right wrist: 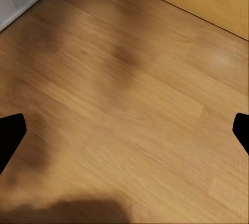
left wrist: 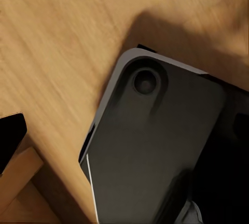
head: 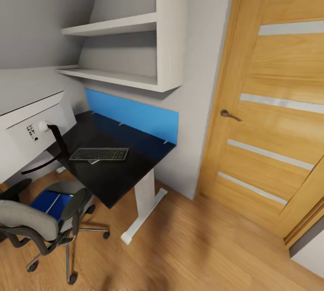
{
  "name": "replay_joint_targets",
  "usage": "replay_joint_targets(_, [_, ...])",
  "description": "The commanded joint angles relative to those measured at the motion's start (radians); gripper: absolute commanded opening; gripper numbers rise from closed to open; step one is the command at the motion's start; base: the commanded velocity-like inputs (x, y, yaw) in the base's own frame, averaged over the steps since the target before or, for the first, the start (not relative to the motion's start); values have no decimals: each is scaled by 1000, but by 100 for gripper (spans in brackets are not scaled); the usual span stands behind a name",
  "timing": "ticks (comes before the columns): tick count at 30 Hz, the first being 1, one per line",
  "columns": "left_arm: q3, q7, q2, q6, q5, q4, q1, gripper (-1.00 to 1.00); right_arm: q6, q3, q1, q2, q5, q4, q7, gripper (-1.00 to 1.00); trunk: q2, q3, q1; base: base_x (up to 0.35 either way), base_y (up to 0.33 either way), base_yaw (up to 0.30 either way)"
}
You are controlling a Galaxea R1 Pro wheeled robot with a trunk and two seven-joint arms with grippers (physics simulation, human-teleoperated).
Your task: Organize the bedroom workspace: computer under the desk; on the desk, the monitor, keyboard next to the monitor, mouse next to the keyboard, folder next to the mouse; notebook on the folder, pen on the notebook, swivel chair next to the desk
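Facing the worktop (head: 112, 178) with monitor (head: 27, 136) and keyboard (head: 99, 154) on it, I find the swivel chair (head: 31, 223) carrying the folder (head: 51, 203) at my left; left arm nearer. Right jaws (right wrist: 124, 133) spread; left jaws' state indeterminate.

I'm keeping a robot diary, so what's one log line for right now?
folder: on swivel chair | keyboard: on desk | monitor: on desk | right gripper: open, over floor
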Motion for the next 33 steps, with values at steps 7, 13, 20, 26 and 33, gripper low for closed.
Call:
replay_joint_targets(7, [9, 1, -4, -2, -6, 0, -1, 100, -5, 1, 0, 0, 0, 0, -2, 100, -2, -2, 0, 0, 0, 287])
replay_joint_targets(13, [10, 2, -4, -3, -5, -1, -1, 100, -5, 1, 0, 0, 0, 0, -2, 100, -2, -2, 0, 0, 0, 287])
replay_joint_targets(20, [10, 2, -4, -2, -5, -1, -1, 100, -4, 1, 0, 0, 0, 0, -2, 100, -2, -2, 0, 0, 0, 287])
replay_joint_targets(26, [11, 3, -4, -2, -6, 0, -1, 100, -4, 0, 0, 0, -1, 0, -2, 100, -2, -2, 0, 0, 0, 288])
replay_joint_targets(33, [10, 3, -4, -2, -6, -1, -1, 100, -5, 0, 0, -1, -1, 0, -2, 100, -2, -2, 0, 0, 0, 288])
